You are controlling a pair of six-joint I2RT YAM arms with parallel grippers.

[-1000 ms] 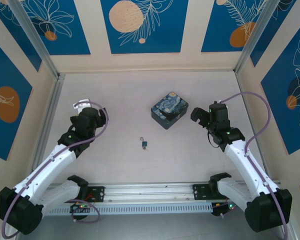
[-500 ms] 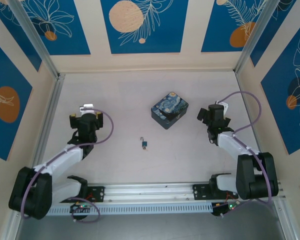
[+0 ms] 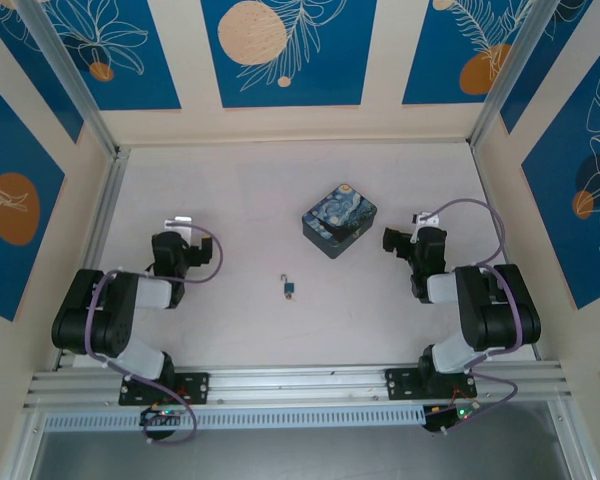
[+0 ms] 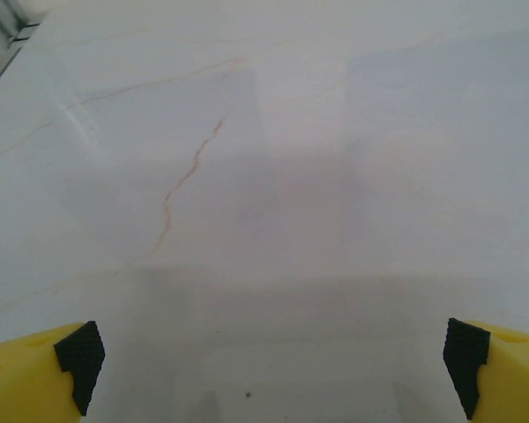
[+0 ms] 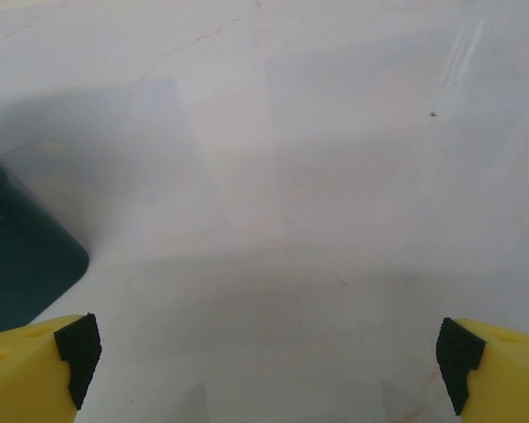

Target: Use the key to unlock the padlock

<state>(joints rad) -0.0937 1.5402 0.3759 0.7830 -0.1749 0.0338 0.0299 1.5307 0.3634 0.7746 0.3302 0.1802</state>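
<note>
Overall, the padlock lay on the pale table near its middle, with nothing touching it and its shackle turned toward the far side. The key was too small to be told apart from the padlock in the top view. The dark blue printed box sat beyond the padlock and to its right, apart from it.

The left gripper was spread wide and held nothing. In the left wrist view its yellow fingers, with black pads, stood at the two bottom corners, with bare marbled table between them. In the top view the left arm was folded close on the left side, well apart from the padlock.

The right gripper was likewise spread wide and empty, with bare table between its fingers. A dark rounded corner of the box showed at the left edge of the right wrist view, near the left finger but outside the jaws. In the top view the right arm was folded on the right side. Its gripper was near the box, with a gap between them, and well apart from the padlock.
</note>
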